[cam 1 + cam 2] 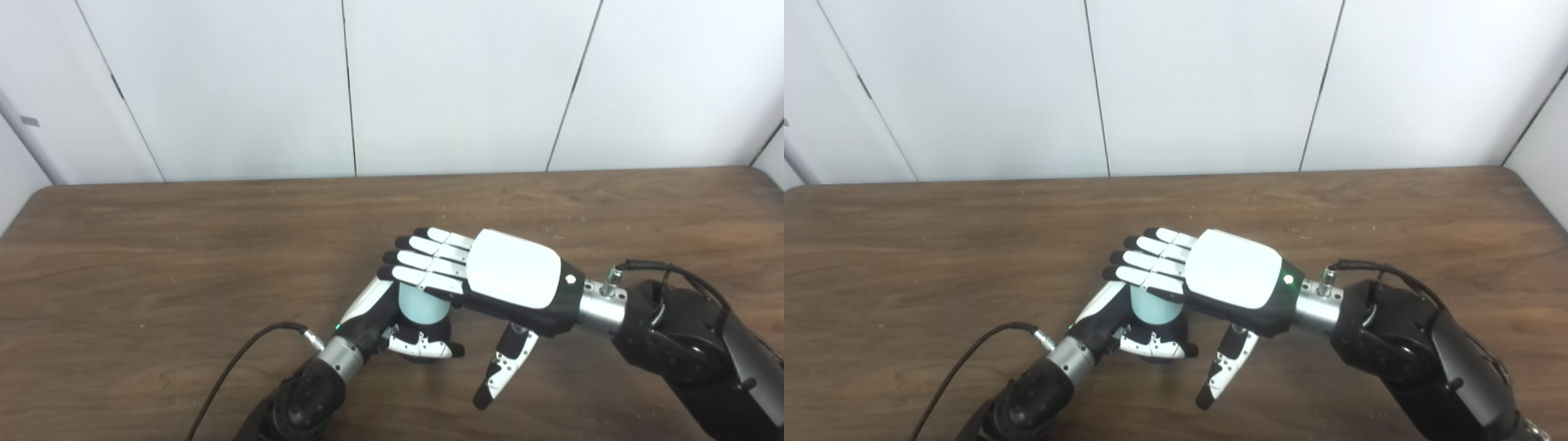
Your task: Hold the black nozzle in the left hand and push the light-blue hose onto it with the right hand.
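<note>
My left hand [375, 318] is shut around the black nozzle [443, 331], which stands upright on the table near the front centre. The light-blue hose [421, 307], a short pale cylinder, sits on top of the nozzle, just above the curled fingers [422, 346] of that hand. My right hand [511, 275] lies flat and palm down over it, its straight fingers [422, 260] resting on the hose's top end. Its thumb [505, 362] hangs down to the right, clear of both parts. The join between hose and nozzle is in view between my hands.
The brown wooden table [153, 257] stretches wide on both sides and behind my hands. A black cable [245, 355] runs from my left wrist toward the front edge. White wall panels [453, 86] stand behind the table's far edge.
</note>
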